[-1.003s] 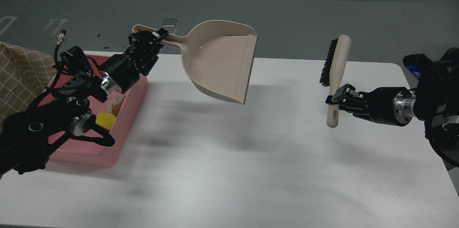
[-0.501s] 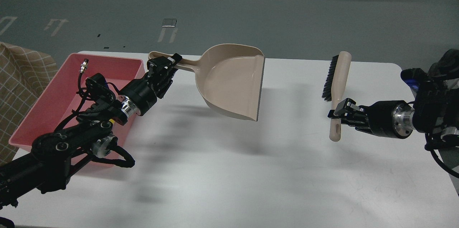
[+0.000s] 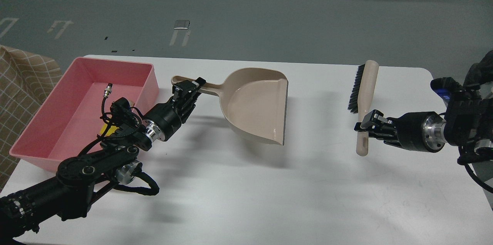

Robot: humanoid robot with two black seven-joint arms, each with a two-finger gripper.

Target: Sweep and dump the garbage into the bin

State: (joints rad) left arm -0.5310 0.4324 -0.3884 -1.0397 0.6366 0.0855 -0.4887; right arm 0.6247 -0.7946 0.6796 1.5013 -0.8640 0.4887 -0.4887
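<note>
The left claw [image 3: 187, 90] is pinching the long handle of the beige dustpan [image 3: 257, 106], carrying the empty pan out to its right with the open lip turned toward the other arm. The right claw [image 3: 369, 125] is clamping the lower handle of the brush [image 3: 364, 98], which is standing nearly upright above it with the black bristles facing the dustpan.

The bin [image 3: 36, 119], a pink tub, is sitting just to the left of the left claw. The garbage [image 3: 104, 130] is lying inside it, though the forearm is covering most of it; only a sliver of yellow is peeking out, probably the sponge, and the bread slice is not visible.

With no scraps showing on the white surface [image 3: 246, 195], the dumping looks finished, and the step in hand is likely setting the tools down. To do that well, the pan should be lowered level until its base is resting flat before the claw is letting go, so it is not tipping or skidding. The brush should be laid well apart from the pan.

Little is standing in the way: the space between the two claws is bare. The bin's near wall, close beside the left forearm, is the one thing to avoid bumping.
</note>
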